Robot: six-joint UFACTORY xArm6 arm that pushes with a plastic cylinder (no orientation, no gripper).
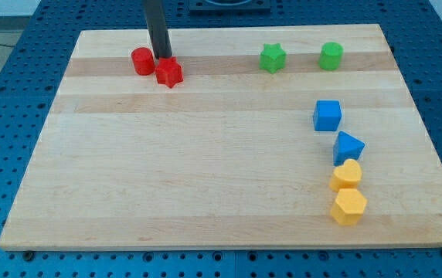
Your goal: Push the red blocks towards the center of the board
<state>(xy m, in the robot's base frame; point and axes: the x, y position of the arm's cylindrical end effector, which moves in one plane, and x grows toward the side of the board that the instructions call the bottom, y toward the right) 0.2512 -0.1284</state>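
Note:
A red cylinder and a red star sit close together near the board's top left. My tip stands between them, just above the red star and right of the cylinder, touching or nearly touching both. The dark rod rises out of the view's top.
A green star and a green cylinder sit at the top right. A blue cube, a blue block, a yellow block and a yellow hexagon run down the right side. The wooden board lies on a blue pegboard.

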